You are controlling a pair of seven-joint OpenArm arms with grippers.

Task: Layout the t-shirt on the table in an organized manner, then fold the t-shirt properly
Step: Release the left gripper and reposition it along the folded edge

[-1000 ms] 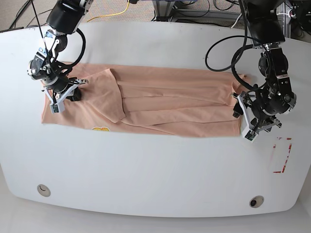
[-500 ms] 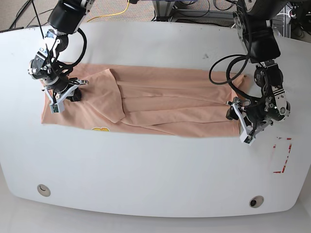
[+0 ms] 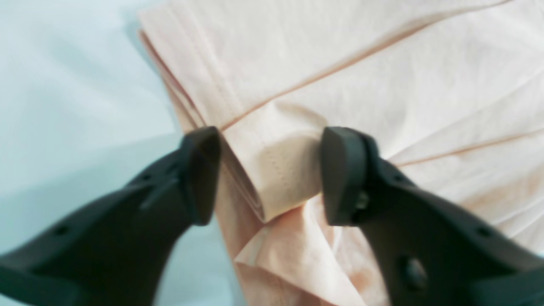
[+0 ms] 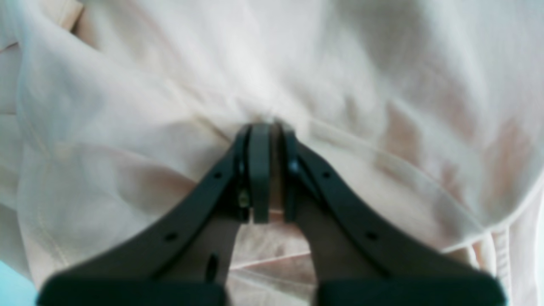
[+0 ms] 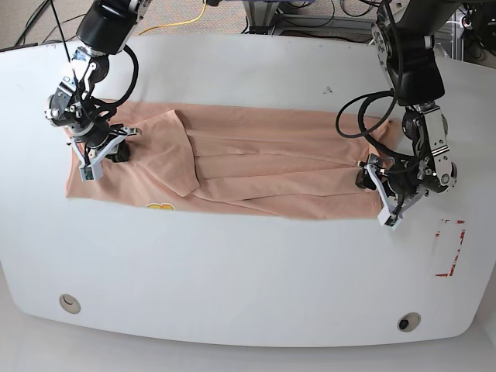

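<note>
While the peach-tan t-shirt [image 5: 256, 167] lies folded lengthwise across the glossy white table [image 5: 232, 271], soft fabric creased and stitched at hems, left gripper [image 3: 272, 174] spread around a folded hem corner, right gripper [image 4: 267, 170] pinching thin wrinkled cloth.

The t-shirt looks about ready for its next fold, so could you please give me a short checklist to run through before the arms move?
1. Right gripper shut on the t-shirt: ok.
2. Left gripper closed on the hem: not ok, jaws open astride the folded edge.
3. Shirt lying flat in a long band on the table: ok.
4. Yellow print facing up: ok.
5. All hem layers between the left jaws: cannot tell.
</note>
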